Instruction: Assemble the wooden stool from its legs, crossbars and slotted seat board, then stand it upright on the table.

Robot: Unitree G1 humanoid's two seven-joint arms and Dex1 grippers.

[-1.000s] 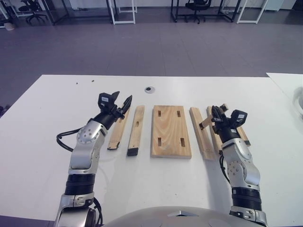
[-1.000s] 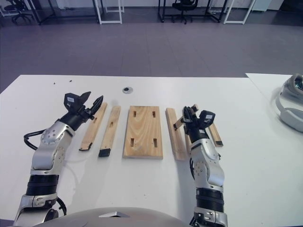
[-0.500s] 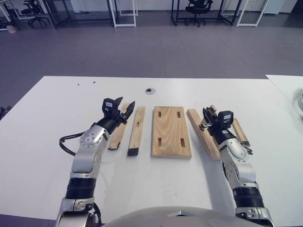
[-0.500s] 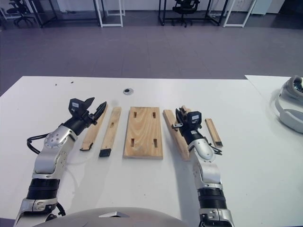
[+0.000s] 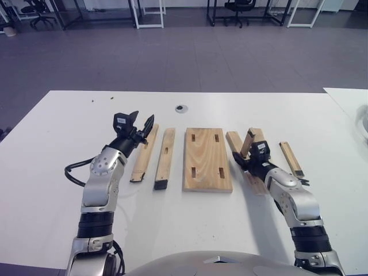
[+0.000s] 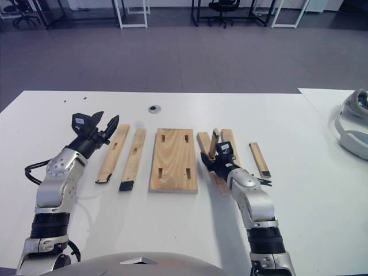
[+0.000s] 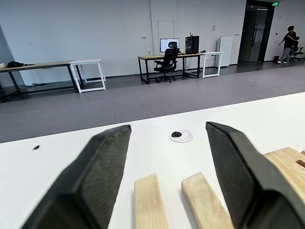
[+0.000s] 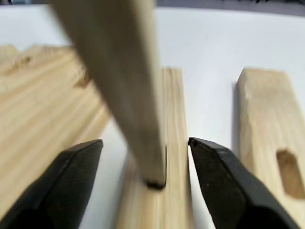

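The slotted seat board [image 5: 207,158] lies flat at the table's middle. Two wooden legs [image 5: 144,153] [image 5: 165,154] lie to its left. My left gripper [image 5: 144,118] hovers open over the far end of the outer one, with both leg ends between its fingers [image 7: 109,167] in the left wrist view. To the right of the board lie two more legs [image 5: 238,146] [image 6: 227,138]. My right gripper [image 5: 244,160] stands open there. A thin crossbar [image 8: 124,86] rises tilted between its fingers [image 8: 71,176], its lower end resting on a leg [image 8: 167,157]. A second crossbar [image 5: 290,158] lies farther right.
A round cable grommet [image 5: 182,108] sits in the table behind the board. A white headset [image 6: 352,123] rests on the neighbouring table at the far right. Bare white tabletop runs along the near edge and the left side.
My right gripper has swung left towards the seat board, and the crossbar now stands tilted between its fingers. The second crossbar lies apart on the right. The left gripper shifted slightly left.
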